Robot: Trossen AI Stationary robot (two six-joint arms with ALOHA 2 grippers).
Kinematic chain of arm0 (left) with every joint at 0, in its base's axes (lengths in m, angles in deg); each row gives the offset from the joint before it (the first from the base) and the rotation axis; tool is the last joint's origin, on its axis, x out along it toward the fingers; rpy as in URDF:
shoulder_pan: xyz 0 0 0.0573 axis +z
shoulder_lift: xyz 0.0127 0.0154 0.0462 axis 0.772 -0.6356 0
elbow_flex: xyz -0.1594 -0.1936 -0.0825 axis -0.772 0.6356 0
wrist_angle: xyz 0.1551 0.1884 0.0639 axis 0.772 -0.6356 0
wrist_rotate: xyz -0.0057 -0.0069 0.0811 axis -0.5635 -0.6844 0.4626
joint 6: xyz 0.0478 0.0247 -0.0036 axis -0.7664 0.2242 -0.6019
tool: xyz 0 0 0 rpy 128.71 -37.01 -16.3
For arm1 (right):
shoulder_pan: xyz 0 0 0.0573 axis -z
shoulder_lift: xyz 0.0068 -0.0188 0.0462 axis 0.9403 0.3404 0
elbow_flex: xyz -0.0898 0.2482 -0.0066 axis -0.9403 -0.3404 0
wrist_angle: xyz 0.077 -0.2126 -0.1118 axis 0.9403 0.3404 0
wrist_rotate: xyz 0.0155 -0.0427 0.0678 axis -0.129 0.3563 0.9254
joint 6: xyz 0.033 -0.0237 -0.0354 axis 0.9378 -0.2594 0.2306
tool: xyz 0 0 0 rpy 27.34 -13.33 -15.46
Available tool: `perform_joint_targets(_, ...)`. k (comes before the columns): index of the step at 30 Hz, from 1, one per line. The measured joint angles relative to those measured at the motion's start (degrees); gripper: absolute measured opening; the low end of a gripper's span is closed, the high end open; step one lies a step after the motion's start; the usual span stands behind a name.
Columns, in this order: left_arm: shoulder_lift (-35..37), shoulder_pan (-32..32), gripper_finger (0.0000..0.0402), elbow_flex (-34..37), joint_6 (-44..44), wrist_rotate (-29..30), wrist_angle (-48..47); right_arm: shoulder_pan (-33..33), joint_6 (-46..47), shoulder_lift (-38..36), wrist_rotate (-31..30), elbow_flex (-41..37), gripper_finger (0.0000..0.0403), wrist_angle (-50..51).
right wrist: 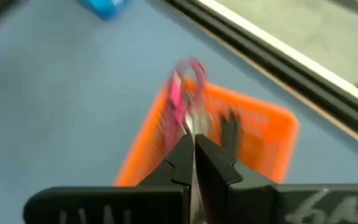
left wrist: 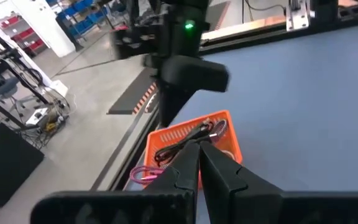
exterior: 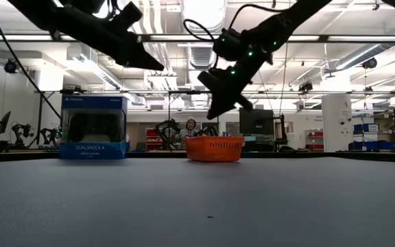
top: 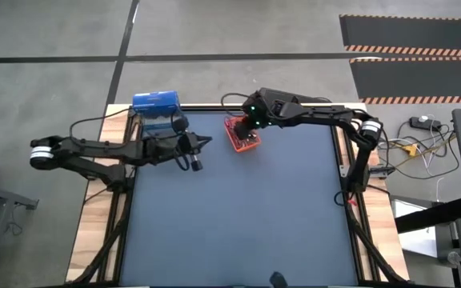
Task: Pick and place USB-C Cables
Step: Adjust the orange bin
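A small orange tray (top: 242, 134) (exterior: 214, 148) stands near the table's far edge. A black cable (left wrist: 179, 146) (right wrist: 230, 130) lies in it. A magenta-pink cable (left wrist: 143, 174) (right wrist: 178, 99) drapes over the tray's rim. I cannot make out the white and silver-grey cables. My right gripper (exterior: 214, 113) (right wrist: 194, 140) hangs shut just above the tray, fingers slanting down, with nothing seen hanging from it. My left gripper (top: 206, 142) (left wrist: 199, 149) is shut in the air left of the tray, pointing toward it.
A blue game-controller box (top: 157, 108) (exterior: 93, 127) stands upright at the far edge, left of the tray and behind my left arm. The dark mat (top: 238, 216) stretches toward the near edge. A person (exterior: 190, 127) shows far off in the room.
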Motion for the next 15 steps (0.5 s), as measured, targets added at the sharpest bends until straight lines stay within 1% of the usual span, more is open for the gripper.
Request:
perform_joint_targets(4,-1.1,0.0,0.0,-0.2,0.0,0.3,0.0,0.5,0.0,3.2,1.0,0.2,0.0008,-7.9)
perform_joint_targets(7,-0.9,0.0,0.0,-0.2,0.0,0.9,0.2,0.5,0.0,6.3,3.1,1.2,0.0008,-9.5)
perform_joint_targets(9,-0.5,0.0,0.0,-0.2,0.0,1.0,0.1,0.5,-0.4,7.2,4.3,1.7,0.0008,-8.6)
perform_joint_targets(12,-0.1,0.0,0.0,-0.2,0.0,1.0,0.2,0.5,-0.5,6.8,2.5,1.8,0.0008,-6.3)
perform_joint_targets(15,-0.1,0.0,0.0,-0.1,0.0,1.0,-0.8,0.7,-1.6,4.6,1.2,1.8,0.0008,-0.8)
